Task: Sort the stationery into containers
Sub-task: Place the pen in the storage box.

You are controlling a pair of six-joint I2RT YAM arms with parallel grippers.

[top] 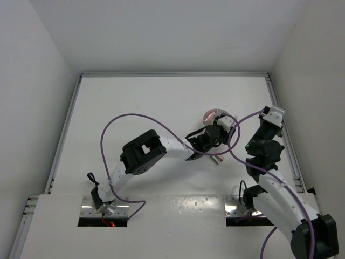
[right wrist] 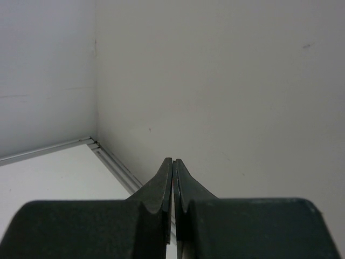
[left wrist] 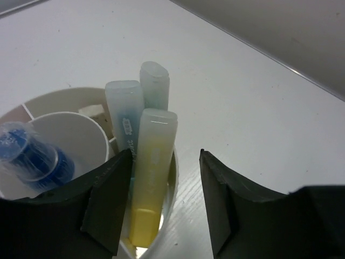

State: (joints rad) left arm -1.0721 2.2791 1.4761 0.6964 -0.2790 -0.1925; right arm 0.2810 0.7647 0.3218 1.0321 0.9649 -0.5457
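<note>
Dish [left wrist: 59, 96] on table [left wrist: 242, 97], right of centre in top view. Leaning in its outer compartment: yellow stick [left wrist: 153, 162], with pale blue sticks [left wrist: 125, 108] just behind. Blue-capped bottle [left wrist: 29, 156] in round middle compartment. Left claw [left wrist: 166, 156] spread wide, one finger either side of yellow stick. Right claw [right wrist: 172, 162] pressed together, empty, facing wall [right wrist: 242, 81].

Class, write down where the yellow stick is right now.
Left wrist view, centre: the yellow stick stands in the right-hand compartment of the white dish, against two pale blue sticks, framed by the open left gripper.
</note>
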